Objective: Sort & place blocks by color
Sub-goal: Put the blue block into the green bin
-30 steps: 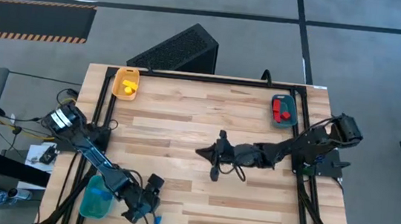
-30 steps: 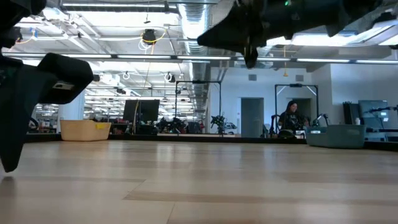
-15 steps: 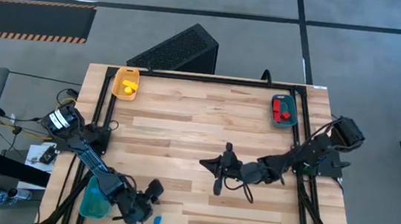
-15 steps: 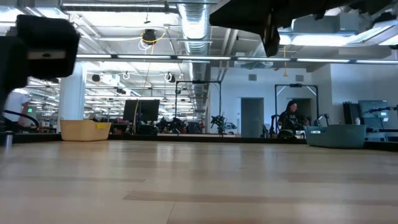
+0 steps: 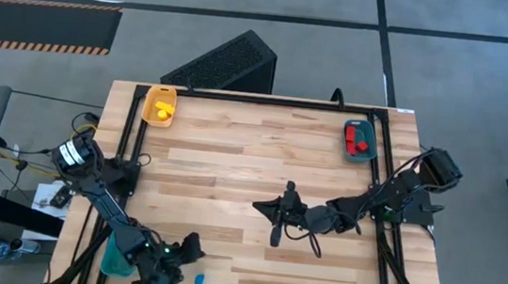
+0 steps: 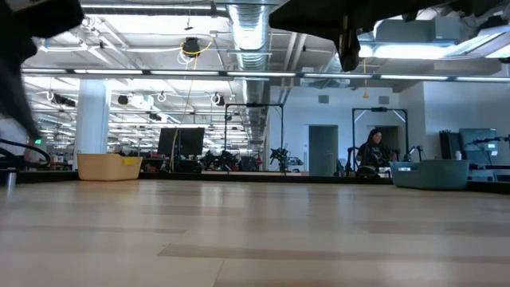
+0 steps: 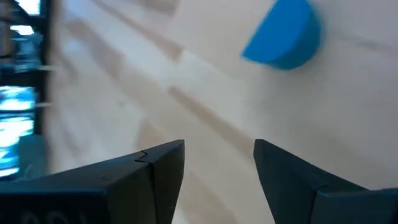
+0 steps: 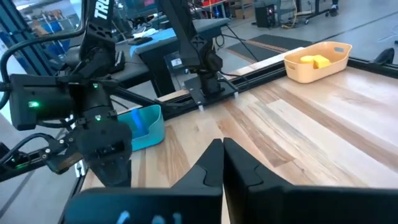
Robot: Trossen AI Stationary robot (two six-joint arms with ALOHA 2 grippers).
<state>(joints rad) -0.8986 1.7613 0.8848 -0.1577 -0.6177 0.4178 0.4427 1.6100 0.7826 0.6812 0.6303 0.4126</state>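
A blue half-round block (image 5: 199, 278) lies flat on the table near its near edge, and shows in the left wrist view as the blue block (image 7: 283, 37). My left gripper (image 5: 182, 265) is open just left of it and touches nothing; the open fingers (image 7: 217, 163) point toward the block. Yellow blocks (image 5: 162, 108) sit in the yellow tray (image 5: 149, 112) at the far left. Red blocks (image 5: 359, 140) sit in a teal tray (image 5: 348, 142) at the far right. My right gripper (image 5: 274, 222) hangs shut over the table's middle, above the wood (image 6: 347, 52).
A second teal tray (image 5: 112, 258) stands at the table's near left corner, beside my left arm, and shows as the teal tray (image 8: 147, 126) in the right wrist view. A black frame (image 5: 240, 96) borders the table. A person (image 6: 371, 151) sits far behind.
My left gripper has turned and risen slightly, still beside the blue block, which stays on the wood; in the low view it has gone out of the picture. My right gripper shifted slightly toward the near and right edges, then held still.
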